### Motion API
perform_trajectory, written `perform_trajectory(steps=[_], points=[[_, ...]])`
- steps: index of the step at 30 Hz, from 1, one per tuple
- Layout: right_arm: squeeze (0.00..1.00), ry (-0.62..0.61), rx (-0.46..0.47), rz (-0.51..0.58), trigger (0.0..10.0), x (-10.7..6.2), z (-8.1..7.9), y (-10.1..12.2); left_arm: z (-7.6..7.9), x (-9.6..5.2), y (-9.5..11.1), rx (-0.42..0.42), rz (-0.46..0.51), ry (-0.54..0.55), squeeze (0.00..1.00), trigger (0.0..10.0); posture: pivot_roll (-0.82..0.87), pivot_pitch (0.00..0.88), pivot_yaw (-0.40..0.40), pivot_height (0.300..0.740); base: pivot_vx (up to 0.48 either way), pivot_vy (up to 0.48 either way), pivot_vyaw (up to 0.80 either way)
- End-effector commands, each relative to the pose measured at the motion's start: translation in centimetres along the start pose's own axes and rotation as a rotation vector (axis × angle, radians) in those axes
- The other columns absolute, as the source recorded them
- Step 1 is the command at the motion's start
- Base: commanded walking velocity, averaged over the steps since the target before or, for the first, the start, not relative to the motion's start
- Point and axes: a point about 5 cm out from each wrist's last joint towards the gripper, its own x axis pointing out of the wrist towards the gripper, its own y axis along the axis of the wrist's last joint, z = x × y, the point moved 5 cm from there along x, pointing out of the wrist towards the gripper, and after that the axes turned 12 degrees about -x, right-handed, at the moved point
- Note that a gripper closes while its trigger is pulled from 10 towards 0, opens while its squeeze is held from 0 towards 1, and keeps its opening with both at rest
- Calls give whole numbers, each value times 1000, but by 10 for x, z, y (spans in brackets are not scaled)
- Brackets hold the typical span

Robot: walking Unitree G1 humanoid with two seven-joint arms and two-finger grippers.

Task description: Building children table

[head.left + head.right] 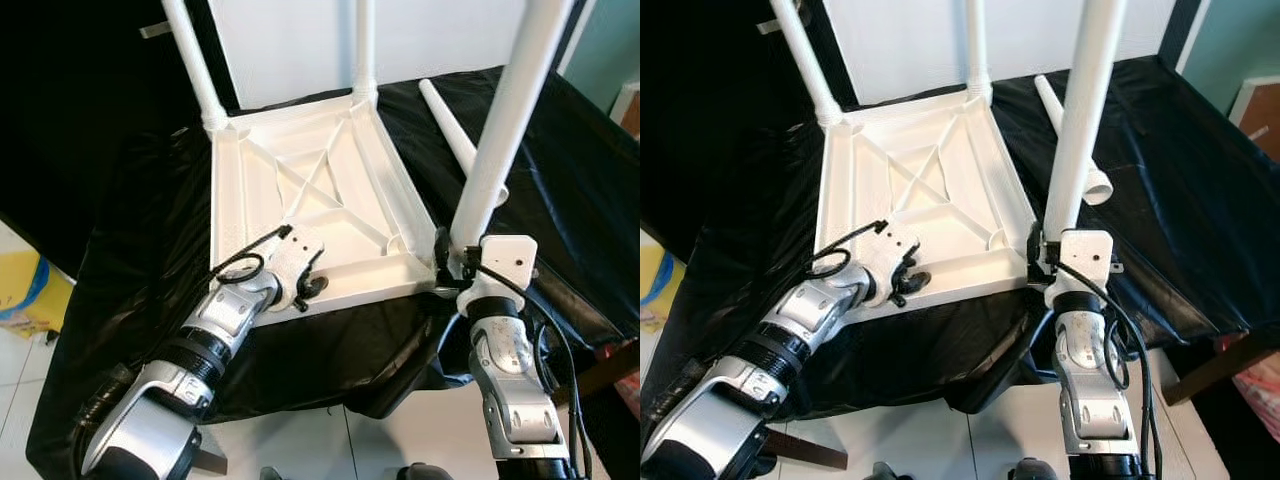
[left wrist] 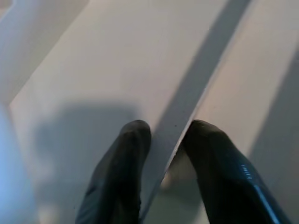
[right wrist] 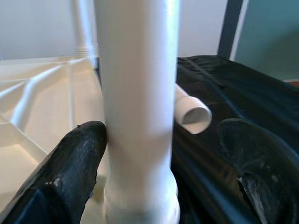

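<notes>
Bracing an upturned tabletop [image 1: 330,190] with two arms.
Left gripper [image 1: 308,285] pinches a rib just inside its near rim; right gripper [image 1: 450,262], fingers spread, straddles the corner leg [image 1: 505,125]'s base.

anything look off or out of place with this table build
One thing stands out: a loose white plastic table leg lies flat on the black cloth beside the upturned white tabletop, not fitted. The near left corner, by the left gripper, has no leg. No damage shows.
</notes>
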Motion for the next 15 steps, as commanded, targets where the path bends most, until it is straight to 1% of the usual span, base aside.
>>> perform_trajectory(steps=[1, 4, 10, 14, 15], points=[[0, 1, 4, -6, 10000, -2, -2, 0, -27, -7, -3, -54, 3, 134, 0, 0, -165, 92, 114, 740, 0, 0, 0], [0, -5, 3, -7, 10000, -3, 0, 0, -29, -8, 2, -67, 23, 155, 0, 0, -165, 93, 115, 740, 0, 0, 0], [0, -6, 5, -8, 10000, -3, 0, 0, -31, -8, 4, -79, 40, 176, 0, 0, -163, 92, 116, 740, 0, 0, 0], [0, -6, 7, -10, 10000, -2, -1, -1, -30, -8, 7, -95, 61, 197, 0, 0, -162, 92, 115, 740, 0, 0, 0], [0, -5, 7, -11, 10000, -2, -1, -1, -28, -7, 9, -101, 70, 198, 0, 0, -161, 92, 115, 740, 0, 0, 0]])
